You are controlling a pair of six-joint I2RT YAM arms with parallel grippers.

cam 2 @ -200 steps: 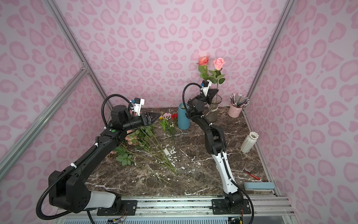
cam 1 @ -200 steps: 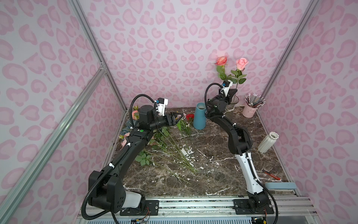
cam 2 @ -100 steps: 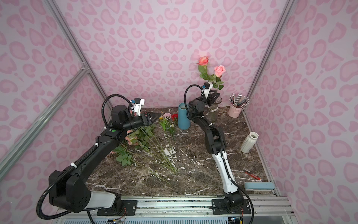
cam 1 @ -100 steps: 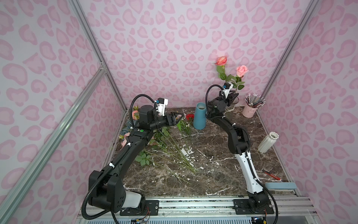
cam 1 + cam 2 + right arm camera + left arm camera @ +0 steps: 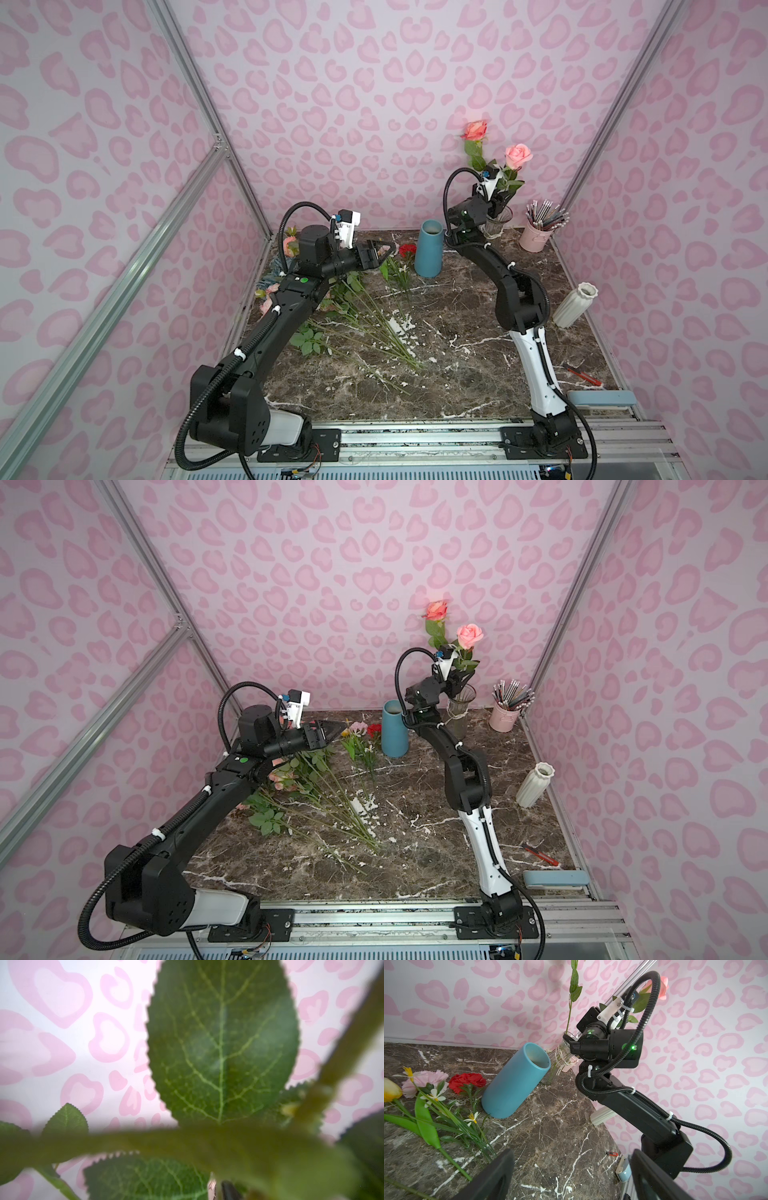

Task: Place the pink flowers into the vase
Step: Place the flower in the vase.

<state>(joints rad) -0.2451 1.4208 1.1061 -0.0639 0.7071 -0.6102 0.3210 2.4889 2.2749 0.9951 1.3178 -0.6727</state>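
Two long-stemmed artificial pink roses (image 5: 518, 155) stand upright in the clear glass vase (image 5: 497, 223) at the back of the dark marble table (image 5: 457, 332). More pink blooms (image 5: 279, 776) lie flat on the tabletop. The right gripper (image 5: 503, 198) sits among the rose leaves just above the vase's mouth; its fingers are partly apart. The left gripper (image 5: 384, 250), fingers spread wide, hovers above the lying flowers, near a blue cylindrical vase (image 5: 430, 248).

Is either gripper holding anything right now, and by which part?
The left gripper holds nothing; its jaws stand wide apart. The right gripper sits by the stem of the pink rose above the glass vase; its jaws are partly apart, not closed on the stem.
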